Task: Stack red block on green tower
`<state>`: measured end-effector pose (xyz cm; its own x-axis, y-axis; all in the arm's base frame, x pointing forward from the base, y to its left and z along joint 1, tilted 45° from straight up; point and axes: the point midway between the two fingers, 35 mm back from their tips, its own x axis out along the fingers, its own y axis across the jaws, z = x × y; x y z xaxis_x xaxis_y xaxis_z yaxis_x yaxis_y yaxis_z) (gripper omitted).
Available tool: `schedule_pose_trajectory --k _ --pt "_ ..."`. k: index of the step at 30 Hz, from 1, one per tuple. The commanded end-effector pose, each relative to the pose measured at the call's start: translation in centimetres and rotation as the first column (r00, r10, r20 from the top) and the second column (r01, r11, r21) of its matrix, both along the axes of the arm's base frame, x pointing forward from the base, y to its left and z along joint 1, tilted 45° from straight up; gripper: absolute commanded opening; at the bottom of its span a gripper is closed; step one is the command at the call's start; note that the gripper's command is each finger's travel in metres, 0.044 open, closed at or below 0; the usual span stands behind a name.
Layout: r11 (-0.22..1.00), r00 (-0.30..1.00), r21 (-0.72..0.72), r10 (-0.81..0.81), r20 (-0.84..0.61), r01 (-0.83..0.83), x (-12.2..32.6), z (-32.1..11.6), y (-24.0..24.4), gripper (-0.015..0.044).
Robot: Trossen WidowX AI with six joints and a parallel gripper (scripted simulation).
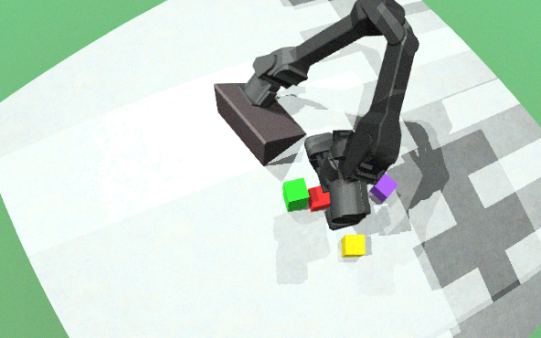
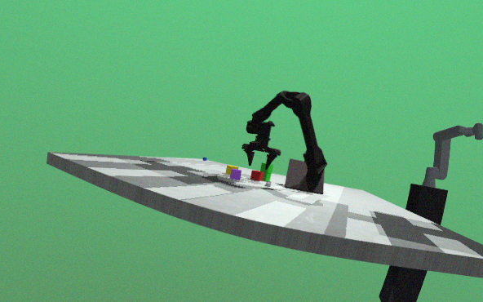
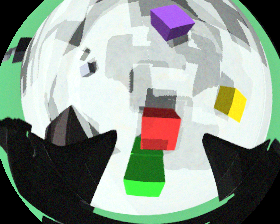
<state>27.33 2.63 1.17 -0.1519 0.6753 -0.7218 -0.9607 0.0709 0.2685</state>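
Note:
The red block [image 1: 318, 202] [image 2: 256, 175] [image 3: 161, 132] lies on the table close beside the green tower, partly under the arm in the top view. The green tower [image 1: 295, 194] [image 2: 268, 176] [image 3: 145, 167] stands upright, taller than the red block; the red block hides part of it in the wrist view. My gripper [image 2: 259, 166] [image 3: 163, 137] points down and is open and empty, above the red block. Its fingertips stand wide on either side of the red block in the wrist view; in the exterior view one finger overlaps the tower. The arm hides the fingertips in the top view.
A yellow block [image 1: 354, 246] [image 2: 232, 169] [image 3: 230, 102] and a purple block [image 1: 384, 187] [image 2: 236, 175] [image 3: 171, 21] lie nearby. A large brown wedge [image 1: 268, 125] [image 2: 294, 175] [image 3: 66, 127] stands by the arm's base. A small grey cube [image 3: 86, 68] also lies on the table.

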Motion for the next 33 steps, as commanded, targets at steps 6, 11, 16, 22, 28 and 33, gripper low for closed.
schedule_pose_trajectory --k 6,11,16,22,28,33 --pt "1.000 1.000 0.004 -0.005 -0.004 0.005 -0.2 -0.8 0.8 0.0440" --pt "1.000 1.000 0.004 -0.006 -0.004 0.006 -0.3 -1.4 1.4 0.0440" --pt "1.000 1.000 0.004 -0.006 -0.004 0.006 -0.4 -2.0 2.0 0.0440" --pt "1.000 1.000 0.005 -0.006 -0.004 0.006 -0.6 -2.7 2.6 0.0440" --pt "1.000 1.000 0.006 -0.005 -0.004 0.005 -0.8 -3.4 3.3 0.0440" --pt "1.000 1.000 0.007 -0.005 -0.005 0.005 -0.9 -3.6 3.6 0.0440"
